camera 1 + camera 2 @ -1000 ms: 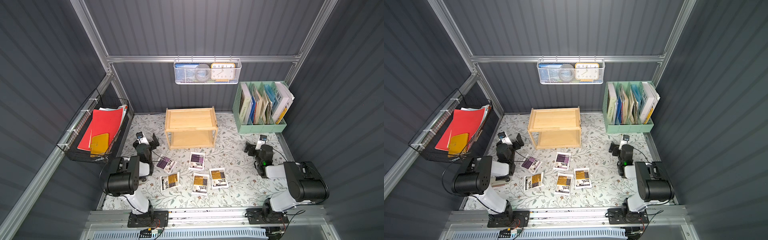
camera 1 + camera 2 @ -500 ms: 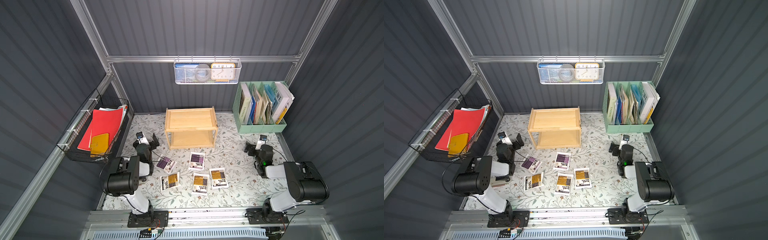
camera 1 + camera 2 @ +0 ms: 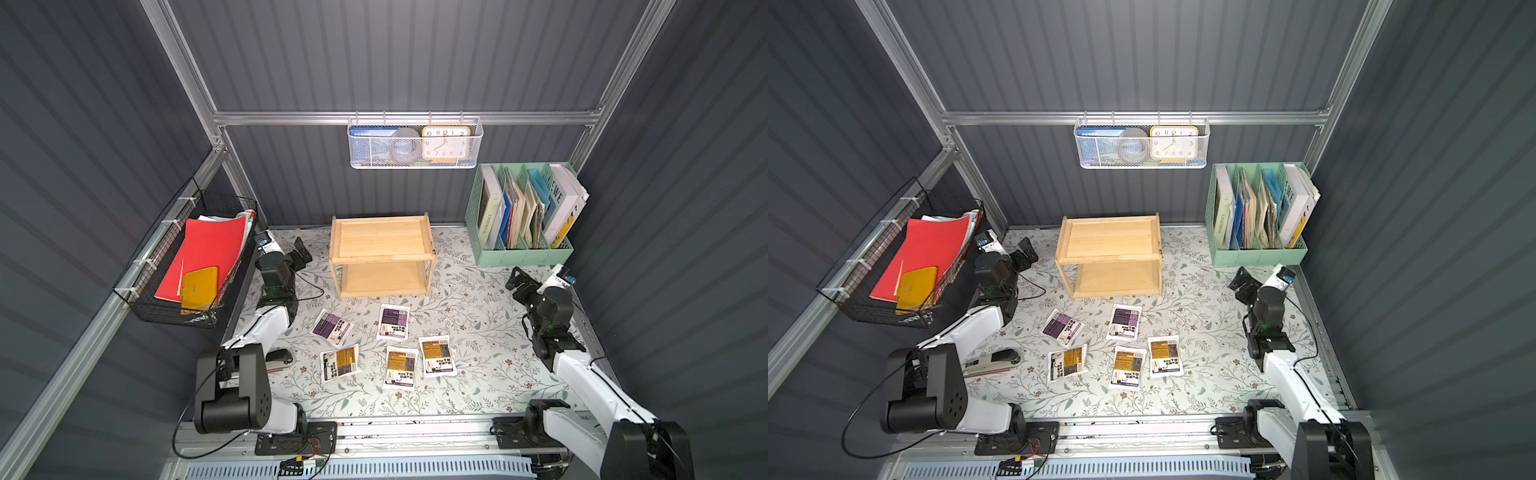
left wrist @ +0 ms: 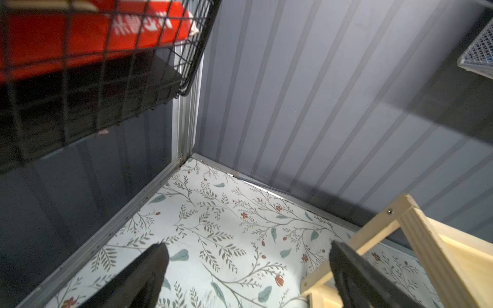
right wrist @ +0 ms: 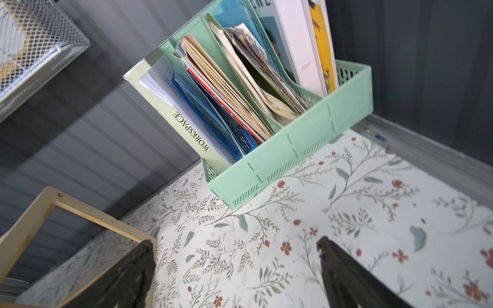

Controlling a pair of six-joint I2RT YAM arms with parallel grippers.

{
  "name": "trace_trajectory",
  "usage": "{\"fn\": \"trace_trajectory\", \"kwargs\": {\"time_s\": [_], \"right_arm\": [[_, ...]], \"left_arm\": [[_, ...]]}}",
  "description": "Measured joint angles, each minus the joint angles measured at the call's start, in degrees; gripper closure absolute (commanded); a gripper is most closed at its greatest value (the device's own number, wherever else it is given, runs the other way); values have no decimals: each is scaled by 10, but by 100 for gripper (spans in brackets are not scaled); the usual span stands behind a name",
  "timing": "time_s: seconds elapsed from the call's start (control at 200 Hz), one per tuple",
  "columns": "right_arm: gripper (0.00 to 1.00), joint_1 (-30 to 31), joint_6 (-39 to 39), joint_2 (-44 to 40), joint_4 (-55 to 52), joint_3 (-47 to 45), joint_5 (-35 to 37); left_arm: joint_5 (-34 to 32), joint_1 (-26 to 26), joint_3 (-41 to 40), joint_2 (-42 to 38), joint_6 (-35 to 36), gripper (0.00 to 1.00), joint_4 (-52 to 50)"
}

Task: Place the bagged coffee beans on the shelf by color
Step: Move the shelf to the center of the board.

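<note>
Several white coffee bean bags lie flat on the floral mat in front of the shelf. Two are purple-labelled point(image 3: 332, 327) point(image 3: 393, 322) and three yellow-labelled point(image 3: 340, 362) point(image 3: 401, 368) point(image 3: 437, 356). The two-tier wooden shelf point(image 3: 380, 239) point(image 3: 1109, 239) stands at the back with both tiers bare. My left gripper point(image 3: 301, 253) point(image 4: 248, 246) hovers open over the mat left of the shelf, whose corner post point(image 4: 416, 240) shows in the left wrist view. My right gripper point(image 3: 515, 280) point(image 5: 236, 242) is open and empty, high over the mat near the mint organizer.
A black wire basket point(image 3: 187, 257) with a red folder and a yellow wallet hangs on the left wall. A white mesh basket point(image 3: 415, 143) with a clock hangs at the back. The mint file organizer point(image 3: 523, 249) point(image 5: 306, 149) stands back right. A stapler point(image 3: 994, 358) lies by the left arm.
</note>
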Motion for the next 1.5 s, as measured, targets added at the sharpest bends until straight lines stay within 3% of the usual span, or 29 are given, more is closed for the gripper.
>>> {"fn": "trace_trajectory", "kwargs": {"time_s": [0.215,0.365,0.53,0.685,0.93,1.501], "right_arm": [[1,8,58,-18,-165,41,-123],[1,80,67,-19,-250,77,-178],[1,193,76,3,-308,101,-176],[1,241,97,27,-321,104,-167],[1,263,123,41,-323,106,-154],[1,269,156,5,-378,97,-152]], "left_arm": [[45,-8,3,-42,-42,0,-116],[89,-15,25,-55,-52,0,-155],[142,-20,116,-23,-57,0,-174],[189,-27,195,39,-60,0,-185],[224,-83,267,133,-61,0,-228],[218,-177,308,186,-101,0,-218]]}}
